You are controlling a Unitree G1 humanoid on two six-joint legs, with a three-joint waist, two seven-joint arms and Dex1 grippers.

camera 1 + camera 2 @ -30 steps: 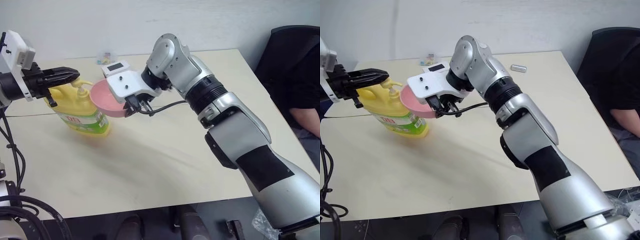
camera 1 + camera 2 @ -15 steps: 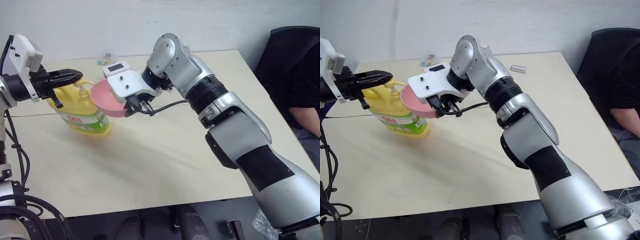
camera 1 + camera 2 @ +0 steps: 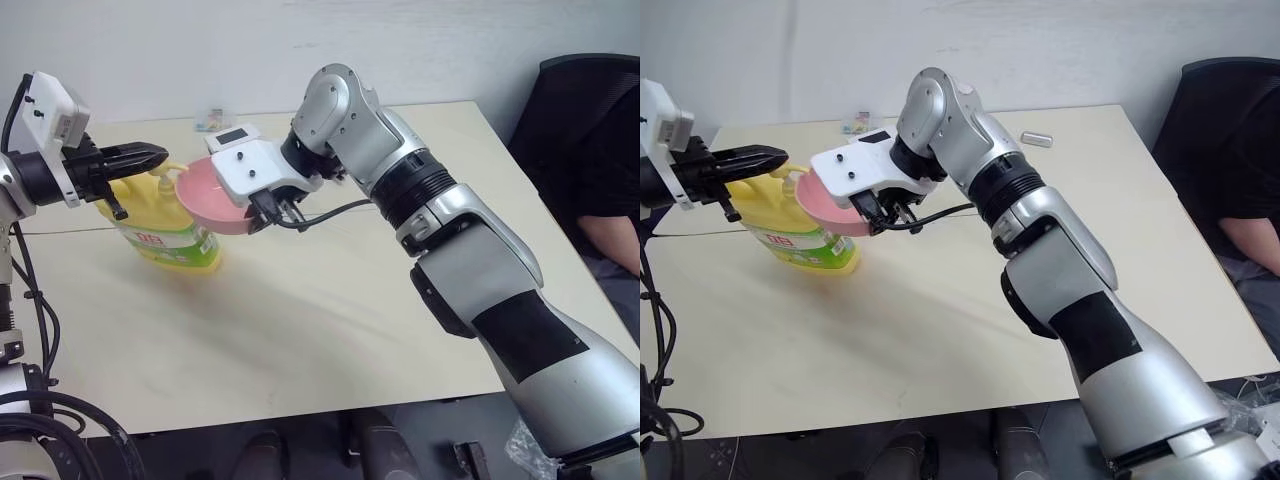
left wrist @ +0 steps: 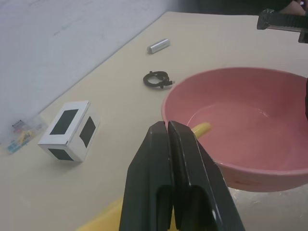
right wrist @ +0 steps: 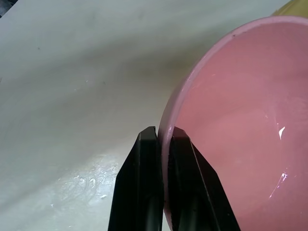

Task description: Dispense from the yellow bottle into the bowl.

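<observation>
yellow bottle (image 3: 165, 228) behind bowl (image 3: 215, 195) | right tool (image 5: 161, 137) clamps bowl rim | left tool (image 4: 167, 129) closed, empty | white box (image 4: 70, 130) nearby

I see even, diffuse overhead lighting in both eye views. The desk (image 3: 300, 330) is bright, with soft shadows. In the right wrist view, glare patches mark the desk surface and small highlights sit on the bowl (image 5: 240, 120). In the left wrist view, the near fingers (image 4: 159, 192) appear slightly soft.
</observation>
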